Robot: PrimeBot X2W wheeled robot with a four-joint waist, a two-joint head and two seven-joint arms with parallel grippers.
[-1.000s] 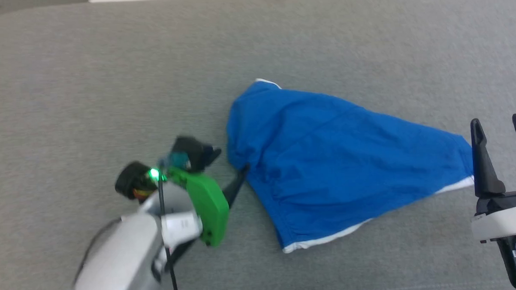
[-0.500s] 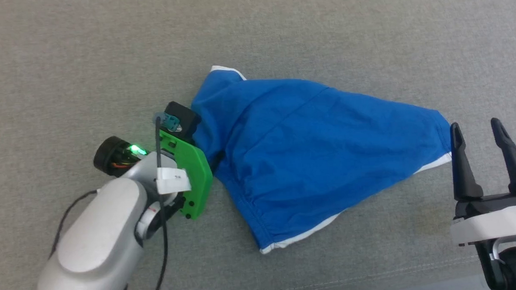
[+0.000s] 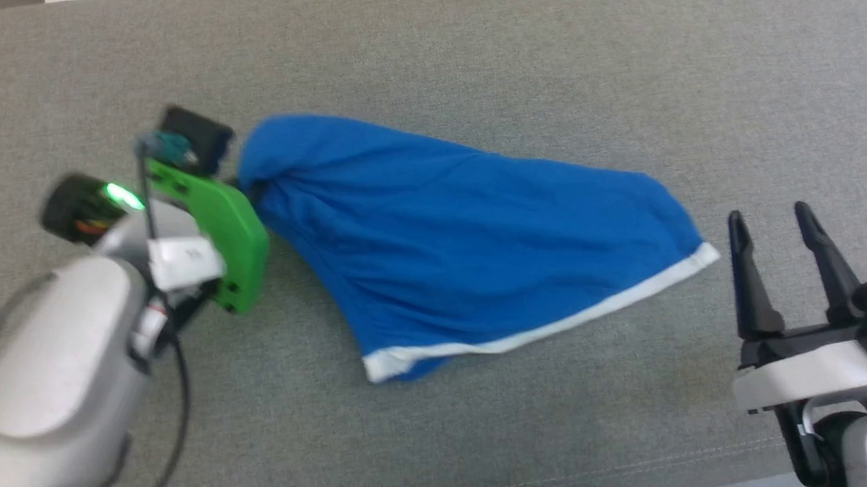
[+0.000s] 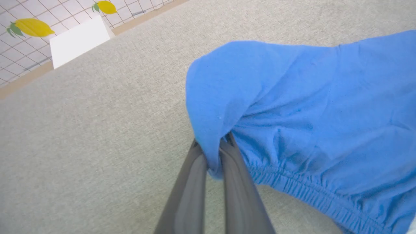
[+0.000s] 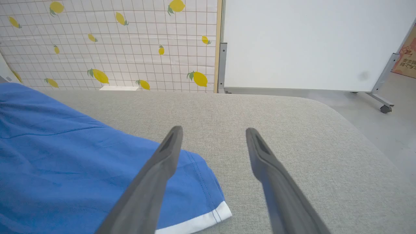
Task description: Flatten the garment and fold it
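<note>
Currently left gripper [image 4: 213,148] pinches the gathered elastic waistband [image 4: 292,187] of the soft blue garment [image 3: 462,235], lying rumpled on grey woven surface [image 3: 513,46]; right gripper [image 3: 768,211] spread wide just beside its white-trimmed hem [image 3: 552,327].

Light is bright, even and diffuse. The garment [image 3: 462,235] casts only a thin, soft shadow along its near hem on the grey upholstered surface [image 3: 470,55]. In the head view the left arm [image 3: 55,357] is smeared by motion blur, and its green lamp [image 3: 118,195] flares. In the wrist views the left gripper [image 4: 213,141] and right gripper [image 5: 214,130] look soft and out of focus towards the bottom edge.
</note>
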